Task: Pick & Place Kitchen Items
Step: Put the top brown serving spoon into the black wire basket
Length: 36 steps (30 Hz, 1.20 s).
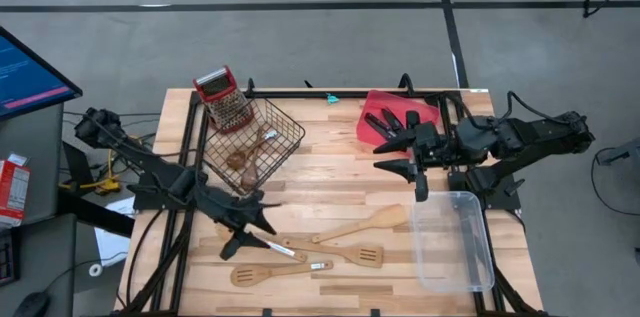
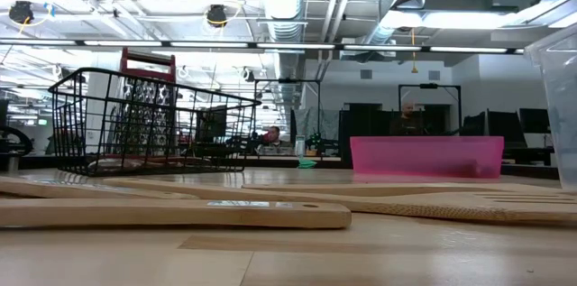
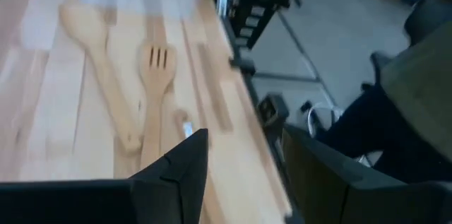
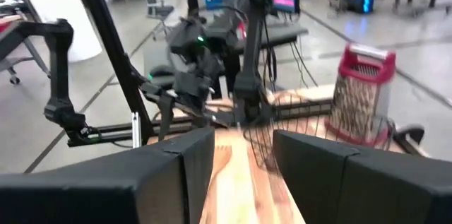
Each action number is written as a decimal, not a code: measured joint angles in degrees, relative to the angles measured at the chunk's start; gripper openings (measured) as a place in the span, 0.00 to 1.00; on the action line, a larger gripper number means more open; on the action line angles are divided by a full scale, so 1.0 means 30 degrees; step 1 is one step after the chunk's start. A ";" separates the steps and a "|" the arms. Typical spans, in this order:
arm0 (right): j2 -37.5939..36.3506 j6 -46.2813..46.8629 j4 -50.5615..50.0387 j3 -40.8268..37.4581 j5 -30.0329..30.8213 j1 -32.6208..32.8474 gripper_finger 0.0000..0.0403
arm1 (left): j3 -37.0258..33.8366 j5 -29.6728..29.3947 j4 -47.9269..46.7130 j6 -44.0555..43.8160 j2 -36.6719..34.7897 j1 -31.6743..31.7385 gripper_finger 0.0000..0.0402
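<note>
Between the left gripper's [image 1: 262, 240] two dark fingers [image 3: 185, 171] nothing is sitting; the jaws are parted with a gap. It is hanging over the wooden table [image 1: 340, 182], right by a wooden utensil and near three pale wooden spatulas [image 1: 350, 255]. I think it is getting ready to pick one up, so next it needs to go lower and squeeze. The right gripper [image 1: 405, 157] is waiting by the red tray [image 1: 385, 104] and clear bin [image 1: 455, 242], jaws parted and holding nothing. More utensils are lying in the wire basket [image 1: 285, 127].
</note>
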 joint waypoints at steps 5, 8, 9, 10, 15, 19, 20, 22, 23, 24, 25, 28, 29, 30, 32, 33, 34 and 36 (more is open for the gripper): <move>0.0007 0.0907 -0.0902 0.0000 0.0073 0.0001 0.40 | 0.0000 -0.0903 -0.1693 -0.0392 0.0035 -0.1098 0.41; 0.0007 0.1199 -0.0926 0.0000 0.0072 -0.0002 0.40 | 0.0000 -0.1627 -0.2652 -0.0005 0.0399 -0.1802 0.41; 0.0007 0.1226 -0.0926 0.0000 0.0066 0.0005 0.40 | 0.0000 -0.1854 -0.2979 0.0057 0.0548 -0.2008 0.41; 0.0007 0.1227 -0.0926 0.0000 0.0071 0.0000 0.40 | 0.0000 -0.2080 -0.3302 0.0067 0.0694 -0.2172 0.41; 0.0007 0.1234 -0.0926 0.0000 0.0066 -0.0001 0.40 | -0.0124 -0.2085 -0.3954 0.0009 0.1937 -0.2408 0.43; 0.0007 0.1234 -0.0899 0.0000 0.0066 0.0005 0.40 | -0.0124 -0.1760 -0.3884 -0.0042 0.2987 -0.2408 0.50; 0.0007 0.1232 -0.0887 0.0000 0.0066 0.0003 0.40 | -0.0124 -0.1853 -0.3891 -0.0042 0.3247 -0.2408 0.52; 0.0007 0.1227 -0.0838 0.0000 0.0066 0.0005 0.40 | -0.0124 -0.1927 -0.3884 0.0051 0.3711 -0.2406 0.57; 0.0007 0.1227 -0.0808 0.0000 0.0066 0.0001 0.40 | -0.0124 -0.1939 -0.3867 0.0132 0.3957 -0.2408 0.59; 0.0007 0.1228 -0.0772 0.0000 0.0066 0.0001 0.40 | -0.0124 -0.1939 -0.3855 0.0284 0.4235 -0.2408 0.61; 0.0007 0.1233 -0.0767 0.0000 0.0066 -0.0001 0.40 | -0.0132 -0.1946 -0.3865 0.0444 0.4517 -0.2401 0.62; 0.0007 0.1229 -0.0768 0.0000 0.0066 -0.0002 0.40 | -0.0138 -0.2005 -0.3840 0.0598 0.5459 -0.2327 0.64; 0.0007 0.1233 -0.0770 0.0000 0.0066 -0.0002 0.40 | -0.0138 -0.2005 -0.3854 0.0599 0.5809 -0.2275 0.64; 0.0007 0.1233 -0.0772 0.0000 0.0066 0.0000 0.40 | -0.0138 -0.2005 -0.3850 0.0604 0.6169 -0.2214 0.64; 0.0007 0.1230 -0.0770 0.0000 0.0066 0.0005 0.40 | -0.0138 -0.2090 -0.3855 0.0609 0.6835 -0.2071 0.64; 0.0007 0.1227 -0.0773 0.0000 0.0066 0.0005 0.40 | -0.0138 -0.2234 -0.3847 0.0616 0.7157 -0.2013 0.63; 0.0007 0.1234 -0.0766 0.0000 0.0066 -0.0002 0.40 | -0.0138 -0.2324 -0.3838 0.0623 0.7468 -0.1901 0.63; 0.0007 0.1234 -0.0773 0.0000 0.0066 0.0005 0.40 | -0.0138 -0.2383 -0.3818 0.0635 0.8000 -0.1639 0.62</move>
